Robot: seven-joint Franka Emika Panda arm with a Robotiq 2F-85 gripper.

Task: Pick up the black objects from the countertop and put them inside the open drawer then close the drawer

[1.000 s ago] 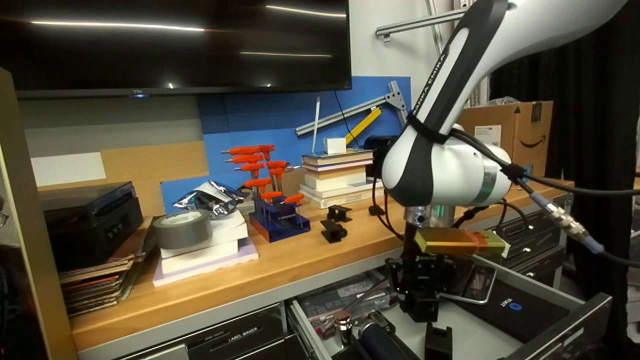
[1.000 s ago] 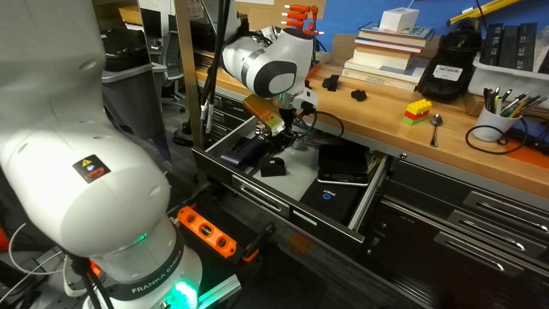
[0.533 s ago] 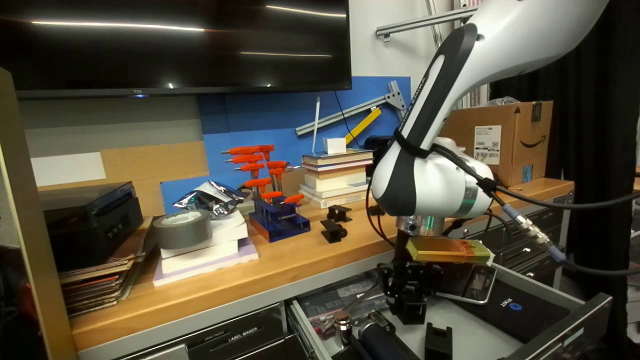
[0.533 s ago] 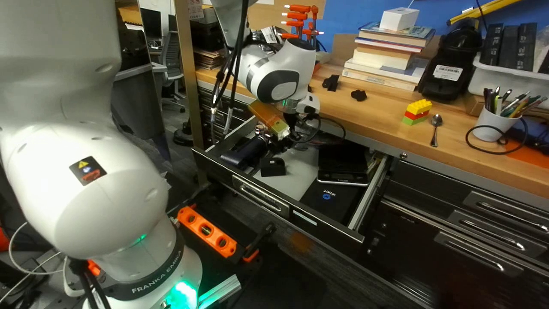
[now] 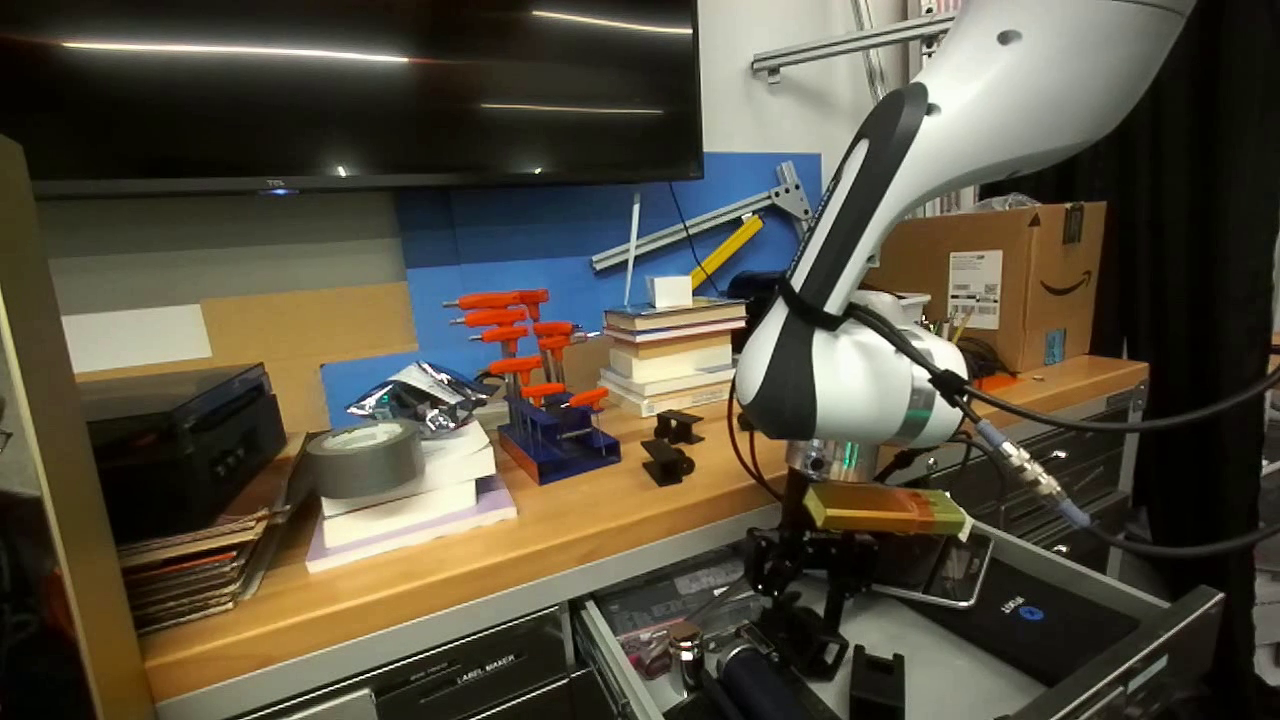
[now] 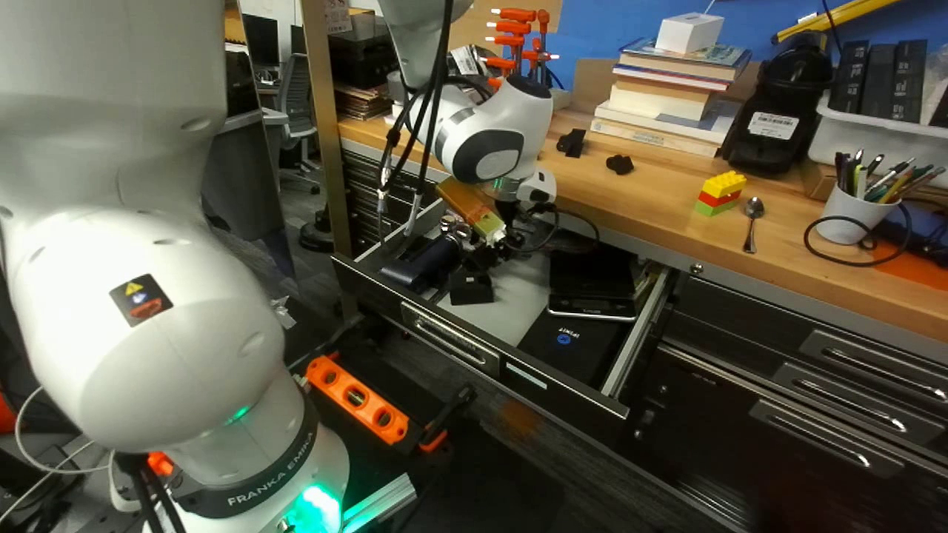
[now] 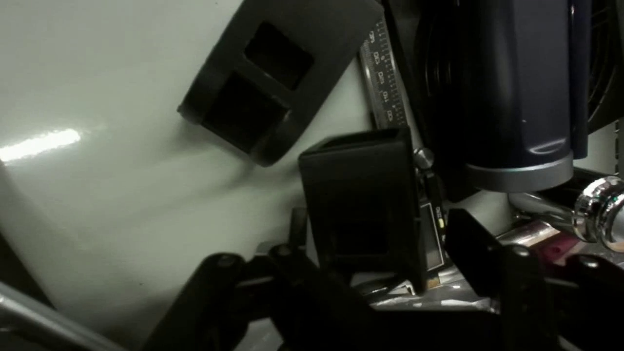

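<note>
The drawer (image 6: 578, 392) stands open below the wooden countertop (image 5: 560, 535). My gripper (image 5: 812, 602) is low over the drawer with its fingers spread. A black object (image 7: 360, 195) lies between the fingers in the wrist view, with a gap to the right finger; it looks tilted in an exterior view (image 5: 815, 655). I cannot tell whether it touches the left finger or rests fully on the drawer floor. Another black block (image 7: 280, 73) lies in the drawer beside it. On the countertop sit small black objects (image 5: 667, 463), (image 5: 680, 426); a black lump (image 6: 620, 164) sits near the books.
The drawer also holds a dark blue cylindrical tool (image 7: 516, 87), a caliper (image 7: 385, 78), a scale (image 6: 592, 305) and a black box (image 6: 570, 348). On the countertop are a hex-key stand (image 5: 555, 455), book stacks (image 5: 670, 360), toy bricks (image 6: 720, 194) and a spoon (image 6: 752, 215).
My gripper has moved a little lower and towards the left in the view with the hex-key stand. Its fingers have opened, and the black object has dropped from them, tilted, into the drawer.
</note>
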